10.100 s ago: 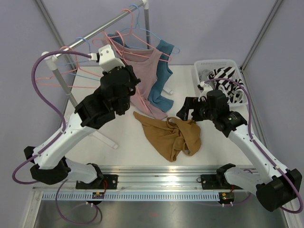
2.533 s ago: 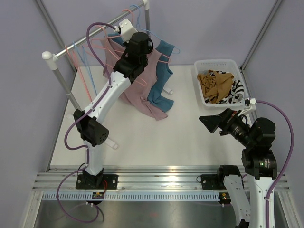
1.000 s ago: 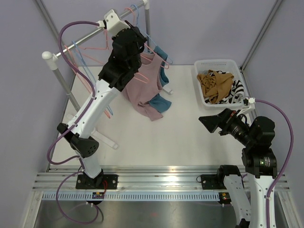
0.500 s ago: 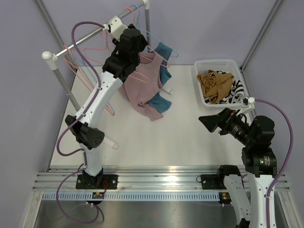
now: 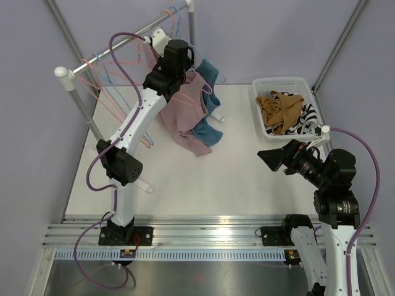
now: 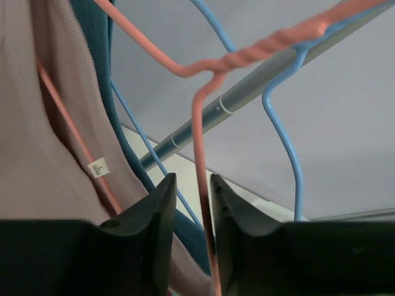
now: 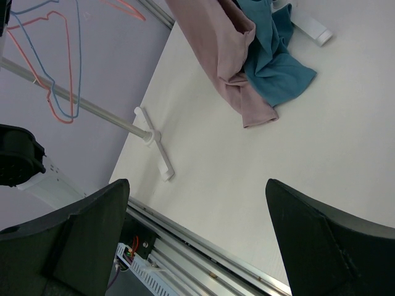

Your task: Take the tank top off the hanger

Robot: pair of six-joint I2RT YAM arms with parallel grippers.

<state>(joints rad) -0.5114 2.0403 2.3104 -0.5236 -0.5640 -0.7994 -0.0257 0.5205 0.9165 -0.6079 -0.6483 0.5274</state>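
Straddling pink hanger (image 6: 199, 142), left pincer (image 6: 190, 185) barely parted, slim clearance.

Fixed overhead camera, above and behind the arm bases, looks down across the table (image 5: 216, 179) toward the clothes rail (image 5: 75, 65) at the far left. Left wrist camera sits tight beneath the rail, facing roughly level towards its far upright post — pink tank top (image 6: 37, 154) fills the frame's left edge. Right wrist camera, well away from the rail, looks back low over the table at the rail's foot (image 7: 154, 148) — sharing the tank top's trailing hem and the teal top (image 7: 278, 68) with the overhead view.
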